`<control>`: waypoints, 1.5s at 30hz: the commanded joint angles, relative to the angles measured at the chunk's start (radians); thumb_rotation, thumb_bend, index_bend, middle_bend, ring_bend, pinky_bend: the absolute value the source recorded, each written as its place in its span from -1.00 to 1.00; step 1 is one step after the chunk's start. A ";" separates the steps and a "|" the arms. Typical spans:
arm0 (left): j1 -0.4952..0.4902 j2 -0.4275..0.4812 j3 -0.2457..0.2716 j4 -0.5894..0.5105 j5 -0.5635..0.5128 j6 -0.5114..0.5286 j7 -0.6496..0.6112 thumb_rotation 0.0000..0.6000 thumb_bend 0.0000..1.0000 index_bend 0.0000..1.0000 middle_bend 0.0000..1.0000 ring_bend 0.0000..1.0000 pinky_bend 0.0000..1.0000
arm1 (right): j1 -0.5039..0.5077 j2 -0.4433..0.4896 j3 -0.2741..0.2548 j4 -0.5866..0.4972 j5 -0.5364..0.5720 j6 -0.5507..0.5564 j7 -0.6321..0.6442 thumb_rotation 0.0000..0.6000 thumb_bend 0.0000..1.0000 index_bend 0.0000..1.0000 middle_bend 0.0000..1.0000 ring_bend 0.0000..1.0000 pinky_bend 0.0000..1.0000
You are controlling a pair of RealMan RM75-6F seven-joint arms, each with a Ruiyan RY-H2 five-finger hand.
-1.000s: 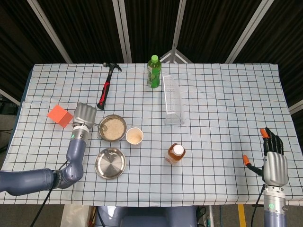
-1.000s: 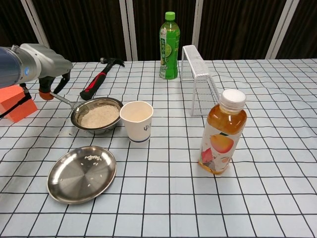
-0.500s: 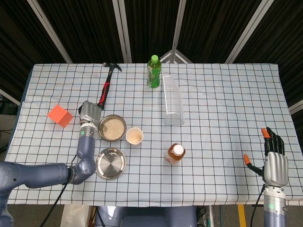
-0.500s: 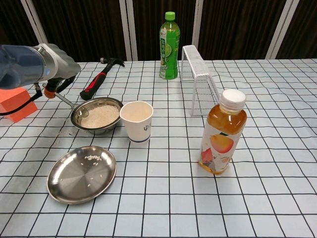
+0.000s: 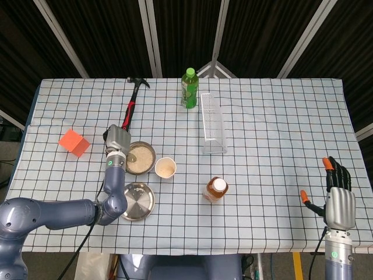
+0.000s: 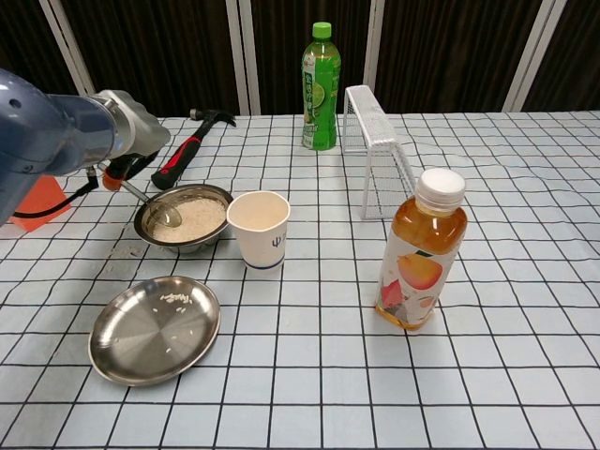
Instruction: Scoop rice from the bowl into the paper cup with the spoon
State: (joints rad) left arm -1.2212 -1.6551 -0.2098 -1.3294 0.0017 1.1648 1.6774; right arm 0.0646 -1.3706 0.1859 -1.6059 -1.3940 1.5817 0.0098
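Checked tablecloth carries a round steel bowl of rice (image 6: 184, 217). Left hand (image 6: 131, 141) pinches the metal spoon (image 6: 150, 202), its handle slanting down-right into the bowl; white paper cup (image 6: 259, 228) stands just right. Right hand (image 5: 338, 201) idles well apart, fingers spread.

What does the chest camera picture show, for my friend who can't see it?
The robot's left hand holds a spoon dipped into a metal bowl of rice, beside a paper cup. An empty-looking metal plate with a few grains sits in front, and an orange drink bottle stands to the right.
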 commanded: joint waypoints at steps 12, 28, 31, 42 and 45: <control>-0.038 -0.073 -0.017 0.049 -0.030 -0.003 0.019 1.00 0.28 0.13 1.00 1.00 1.00 | -0.003 -0.001 0.002 0.001 -0.007 0.011 0.000 1.00 -0.35 -1.00 -1.00 -1.00 -1.00; 0.003 -0.092 -0.055 0.054 -0.012 -0.009 -0.102 1.00 0.28 0.13 1.00 1.00 1.00 | -0.005 -0.001 0.003 -0.007 -0.006 0.014 -0.013 1.00 -0.35 -1.00 -1.00 -1.00 -1.00; 0.016 -0.087 -0.057 0.047 0.012 -0.017 -0.139 1.00 0.28 0.13 1.00 1.00 1.00 | -0.005 -0.001 0.003 -0.007 -0.005 0.014 -0.014 1.00 -0.35 -1.00 -1.00 -1.00 -1.00; 0.077 -0.072 -0.073 0.020 0.051 -0.043 -0.286 1.00 0.28 0.13 1.00 1.00 1.00 | -0.004 0.000 0.003 -0.009 -0.005 0.011 -0.019 1.00 -0.35 -1.00 -1.00 -1.00 -1.00; 0.093 -0.060 -0.092 0.006 0.049 -0.054 -0.333 1.00 0.28 0.13 1.00 1.00 1.00 | -0.004 0.001 0.003 -0.009 -0.005 0.010 -0.020 1.00 -0.35 -1.00 -1.00 -1.00 -1.00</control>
State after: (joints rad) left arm -1.1406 -1.7242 -0.2885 -1.3131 0.0512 1.1194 1.3716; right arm 0.0607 -1.3696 0.1887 -1.6153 -1.3993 1.5919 -0.0101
